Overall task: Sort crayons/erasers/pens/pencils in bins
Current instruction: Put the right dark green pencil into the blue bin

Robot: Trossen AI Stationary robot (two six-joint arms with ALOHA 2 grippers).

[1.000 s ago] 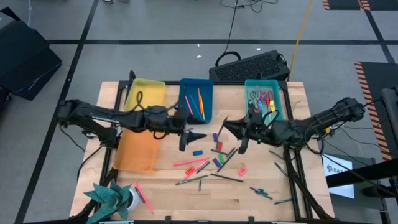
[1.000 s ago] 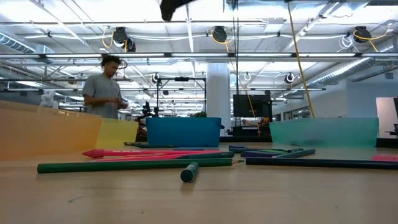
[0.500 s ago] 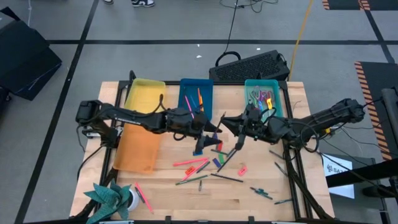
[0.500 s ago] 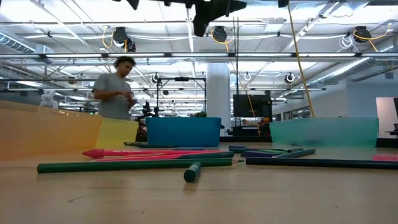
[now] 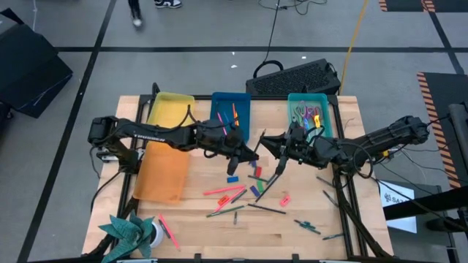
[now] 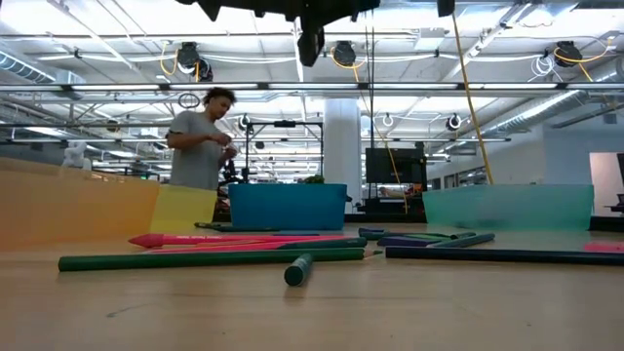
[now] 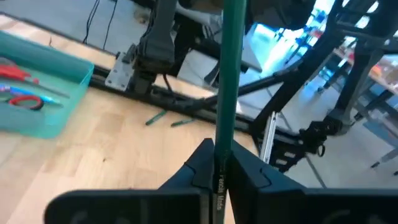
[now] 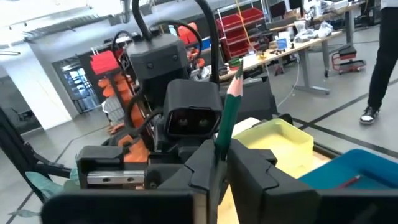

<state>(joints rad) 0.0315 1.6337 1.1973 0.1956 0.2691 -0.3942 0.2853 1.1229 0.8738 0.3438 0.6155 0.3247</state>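
My left gripper point(image 5: 251, 155) and my right gripper point(image 5: 270, 145) face each other above the table's middle, both shut on the same green pencil, which shows in both wrist views. Along the far edge stand the yellow bin point(image 5: 170, 109), the blue bin point(image 5: 230, 117) and the teal bin point(image 5: 308, 115). The orange bin point(image 5: 161, 175) lies at the left. Loose sticks point(image 5: 224, 192) and small erasers point(image 5: 232, 178) lie flat on the wood below the grippers. My left gripper pinches the green pencil's shaft point(image 7: 221, 163) between its two fingers. The pencil runs across the fingers and sticks out far past them, clear of the table. My right gripper pinches the same green pencil's shaft point(image 8: 221, 144) between its two fingers. The sharpened tip point(image 8: 235, 82) points up across the fingertips, and the pencil is clear of the table.
A black keyboard point(image 5: 292, 77) lies beyond the far edge. A green leafy thing and a white roll point(image 5: 135, 232) sit at the near left corner. More sticks point(image 5: 311, 228) lie near the right front. A person point(image 6: 203, 141) stands in the room behind.
My left gripper has gone toward the table's right edge, has closed on the pencil that my right gripper holds and now stands close to my right gripper. My right gripper has shifted slightly toward the far left. The person in the background has walked to the right.
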